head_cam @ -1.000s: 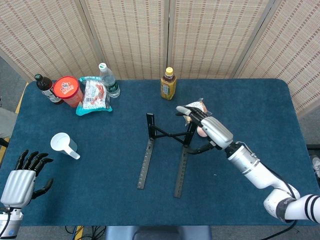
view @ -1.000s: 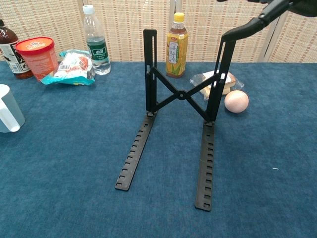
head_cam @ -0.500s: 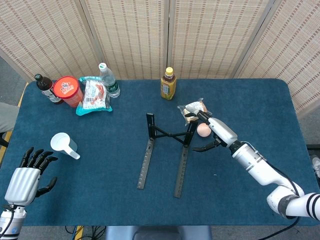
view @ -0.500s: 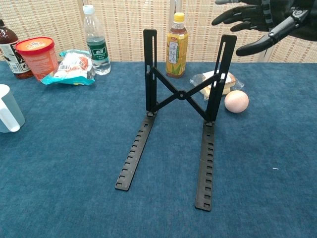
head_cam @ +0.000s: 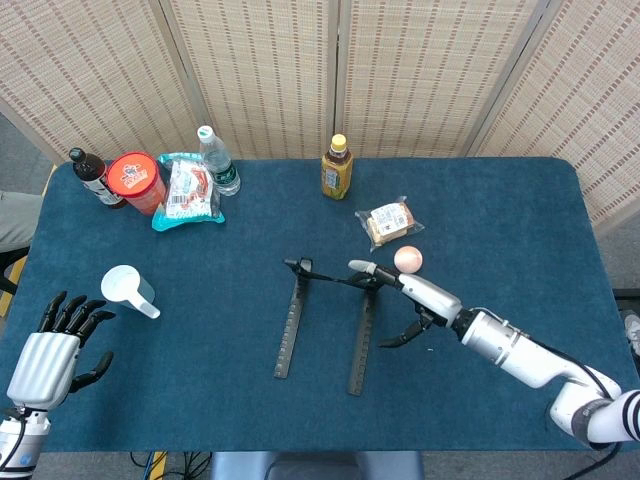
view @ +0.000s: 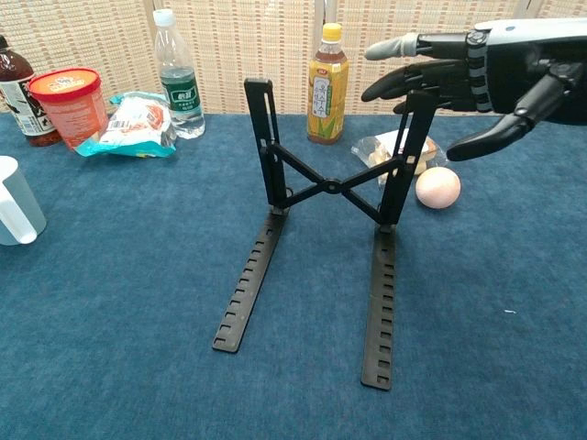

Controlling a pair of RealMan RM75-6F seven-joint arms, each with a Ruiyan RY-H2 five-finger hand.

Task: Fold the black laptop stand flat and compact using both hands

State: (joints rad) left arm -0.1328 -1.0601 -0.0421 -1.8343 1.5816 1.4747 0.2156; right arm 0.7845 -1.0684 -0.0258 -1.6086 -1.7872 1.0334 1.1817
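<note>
The black laptop stand [head_cam: 328, 312] [view: 326, 188] sits mid-table, its two slotted rails pointing at me and its crossed uprights leaning slightly, still tall. My right hand [head_cam: 412, 294] [view: 477, 73] reaches in from the right with its fingers stretched out flat. Its fingertips [view: 404, 87] lie on or just above the top of the stand's right upright, and it grips nothing. Low at the left, my left hand [head_cam: 45, 355] hovers by the table's front corner with fingers spread, far from the stand. The chest view does not show it.
A white cup [head_cam: 128, 290] [view: 16, 202] stands at the left. Along the back are a brown bottle [head_cam: 92, 176], a red tub [head_cam: 136, 181], a snack bag [head_cam: 187, 190], a water bottle [head_cam: 216, 160] and a yellow tea bottle [head_cam: 336, 167]. A wrapped sandwich [head_cam: 390, 221] and a pink ball [head_cam: 407, 260] lie right of the stand.
My right hand dropped from above the ball onto the stand's right upright. The uprights have tipped from vertical to a slight lean. The left hand barely shifted.
</note>
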